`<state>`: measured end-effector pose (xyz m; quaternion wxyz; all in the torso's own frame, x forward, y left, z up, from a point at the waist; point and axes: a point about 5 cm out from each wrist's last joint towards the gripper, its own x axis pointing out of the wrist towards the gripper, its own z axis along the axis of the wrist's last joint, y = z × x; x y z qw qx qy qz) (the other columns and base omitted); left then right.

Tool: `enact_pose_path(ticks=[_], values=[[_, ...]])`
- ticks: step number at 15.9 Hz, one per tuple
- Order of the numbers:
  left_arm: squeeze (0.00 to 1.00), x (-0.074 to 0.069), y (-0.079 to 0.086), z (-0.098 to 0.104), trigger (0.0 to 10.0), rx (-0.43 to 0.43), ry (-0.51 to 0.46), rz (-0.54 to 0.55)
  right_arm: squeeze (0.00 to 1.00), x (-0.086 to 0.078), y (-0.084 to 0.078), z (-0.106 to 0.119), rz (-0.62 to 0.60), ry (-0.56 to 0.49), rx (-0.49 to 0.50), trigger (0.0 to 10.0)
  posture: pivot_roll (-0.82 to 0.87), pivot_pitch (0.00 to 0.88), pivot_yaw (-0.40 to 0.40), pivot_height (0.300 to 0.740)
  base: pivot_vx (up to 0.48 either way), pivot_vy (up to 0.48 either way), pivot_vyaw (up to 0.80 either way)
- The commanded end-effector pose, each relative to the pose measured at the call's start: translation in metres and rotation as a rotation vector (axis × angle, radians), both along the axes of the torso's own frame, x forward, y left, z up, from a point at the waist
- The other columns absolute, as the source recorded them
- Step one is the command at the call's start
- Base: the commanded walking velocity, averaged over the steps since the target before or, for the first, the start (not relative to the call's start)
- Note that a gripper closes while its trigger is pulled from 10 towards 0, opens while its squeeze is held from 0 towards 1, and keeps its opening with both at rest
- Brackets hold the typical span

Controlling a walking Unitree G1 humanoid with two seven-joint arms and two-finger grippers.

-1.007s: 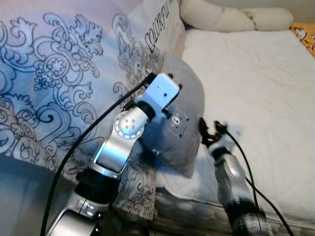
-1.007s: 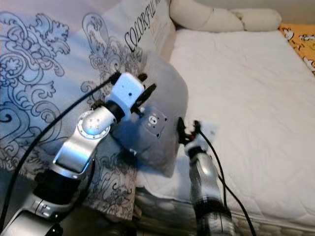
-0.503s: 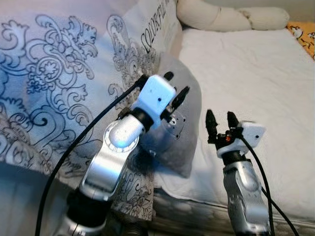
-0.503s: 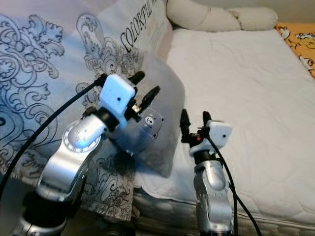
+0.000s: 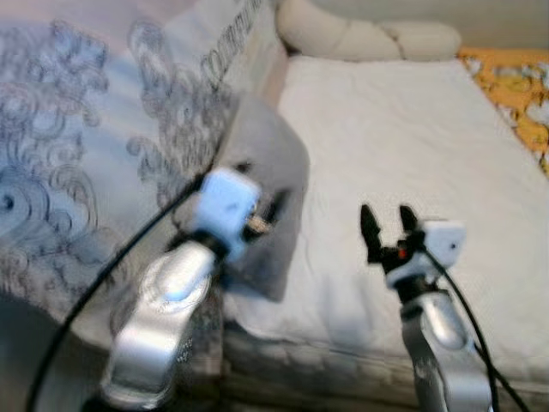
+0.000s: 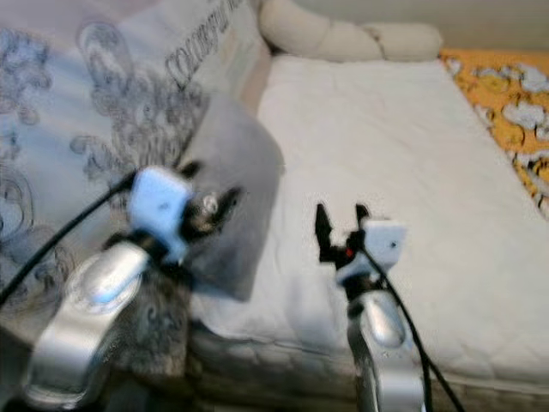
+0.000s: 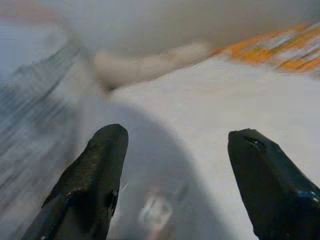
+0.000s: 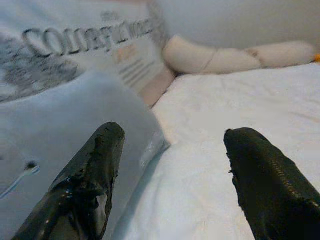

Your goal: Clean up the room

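Where it leans at the bed's left edge: grey pillow (image 5: 262,184), propped upright against the patterned bedding, its lower corner reaching the mattress edge; a small printed patch is seen low on its face, blurred.
Grey pillow, wrist views: seen between the fingers of each gripper, (image 7: 150,165) and (image 8: 60,130), untouched by either.
Left gripper (image 5: 270,215): raised just in front of the grey pillow's face; jaws are seen set wide apart in the left wrist view, nothing held between them; fingers (image 7: 92,175) are shown clear of the fabric.
Right gripper (image 5: 384,230): held level over the white mattress, to the right of the grey pillow and apart from it; jaws spread wide, empty; fingers (image 8: 90,175) are pointed toward the head of the bed.
Patterned duvet (image 5: 77,154): blue-grey scrollwork cloth heaped at the left, behind and beside the grey pillow; heavily blurred.
Lettered pillow (image 8: 100,50): pale, printed with dark capital letters, placed beyond the grey pillow toward the head of the bed.
White mattress (image 6: 386,146): quilted surface occupying the middle and right of the head views.
Cream bolster (image 6: 352,39): long, knotted cushion laid across the head of the bed.
Orange cloth (image 6: 506,103): patterned with white shapes, at the far right edge of the bed.
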<state>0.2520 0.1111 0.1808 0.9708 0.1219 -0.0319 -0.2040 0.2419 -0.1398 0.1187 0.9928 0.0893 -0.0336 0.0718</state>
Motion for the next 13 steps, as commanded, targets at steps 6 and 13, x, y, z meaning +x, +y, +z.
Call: enact_pose_path(ticks=[6, 13], values=[[0.86, -0.013, 0.029, -0.032, 10.0, -0.059, 0.125, 0.175, 0.0, -0.007, -0.004, -0.003, 0.004, 0.064, -0.078, 10.0, 0.04, 0.0, 0.005, 0.74, 0.0, -0.451, 0.0], [0.85, -0.019, 0.048, -0.053, 10.0, -0.087, 0.21, 0.286, 0.0, -0.007, -0.015, -0.012, -0.045, 0.167, -0.129, 10.0, 0.02, 0.0, 0.005, 0.74, 0.0, -0.453, 0.0]])
